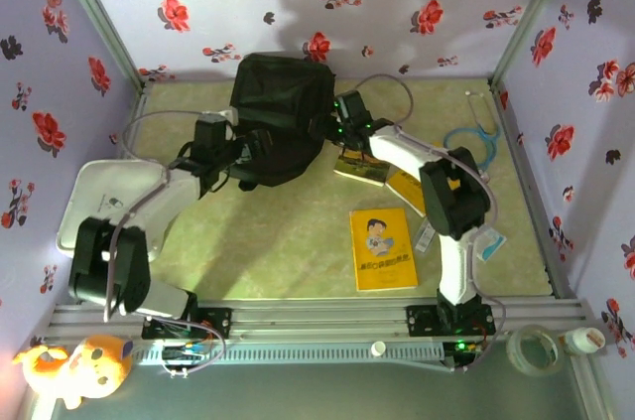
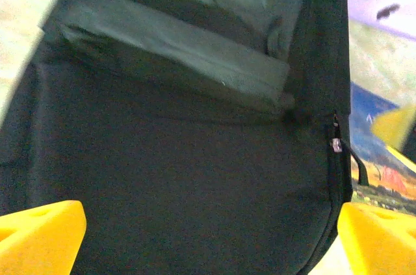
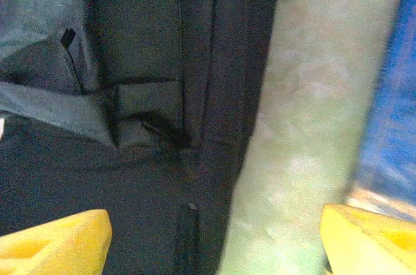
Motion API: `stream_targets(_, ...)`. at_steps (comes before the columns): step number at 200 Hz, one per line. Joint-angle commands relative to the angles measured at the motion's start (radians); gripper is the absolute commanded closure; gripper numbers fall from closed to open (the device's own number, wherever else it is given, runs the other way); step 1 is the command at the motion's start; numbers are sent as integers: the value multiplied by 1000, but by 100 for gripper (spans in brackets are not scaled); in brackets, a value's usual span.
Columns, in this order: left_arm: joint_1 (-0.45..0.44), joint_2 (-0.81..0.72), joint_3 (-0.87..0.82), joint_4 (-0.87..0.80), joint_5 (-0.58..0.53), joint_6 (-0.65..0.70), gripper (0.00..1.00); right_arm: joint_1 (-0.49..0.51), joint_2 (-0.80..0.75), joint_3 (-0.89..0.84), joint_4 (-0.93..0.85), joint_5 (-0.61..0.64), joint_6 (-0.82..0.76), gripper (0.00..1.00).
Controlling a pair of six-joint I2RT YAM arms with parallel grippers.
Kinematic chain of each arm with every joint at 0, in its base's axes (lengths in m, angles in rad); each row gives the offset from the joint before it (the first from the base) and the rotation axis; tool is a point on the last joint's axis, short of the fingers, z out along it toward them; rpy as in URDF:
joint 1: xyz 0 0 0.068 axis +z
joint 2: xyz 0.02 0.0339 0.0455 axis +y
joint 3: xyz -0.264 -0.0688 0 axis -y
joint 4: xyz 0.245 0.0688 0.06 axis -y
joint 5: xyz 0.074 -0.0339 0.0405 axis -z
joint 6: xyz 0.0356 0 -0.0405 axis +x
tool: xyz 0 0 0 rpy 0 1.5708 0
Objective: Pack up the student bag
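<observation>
The student bag (image 1: pixel 280 114), black and soft, lies at the back middle of the mat. My left gripper (image 1: pixel 250 156) is at its near left side, and in the left wrist view the bag (image 2: pixel 195 158) spreads between the gripper's (image 2: pixel 211 242) wide-open yellow fingers (image 2: pixel 42 236). My right gripper (image 1: pixel 342 128) is at the bag's right edge. Its wrist view has the bag's side and zip seam (image 3: pixel 162 125) under the left half of the gap, with bare mat under the right half. That gripper (image 3: pixel 214 242) is open with nothing pinched.
A yellow book (image 1: pixel 384 248) lies flat at the near middle. Two more books (image 1: pixel 362 170) lie under the right forearm, one with a blue cover (image 3: pixel 390 93). A blue stethoscope (image 1: pixel 476 139) is at back right, a white tray (image 1: pixel 94 197) at left. Floral walls enclose the mat.
</observation>
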Motion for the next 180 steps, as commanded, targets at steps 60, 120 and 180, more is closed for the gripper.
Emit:
stream_targets(60,-103,222,138,-163,85,-154,0,-42,224,262,-106,7,114,52)
stream_targets(120,-101,205,-34,-158,61,-182,0,-40,180,123,-136,-15,145,70)
stream_targets(180,-19,69,-149,-223,0,-96,0,24,-18,-178,6,-146,232,68)
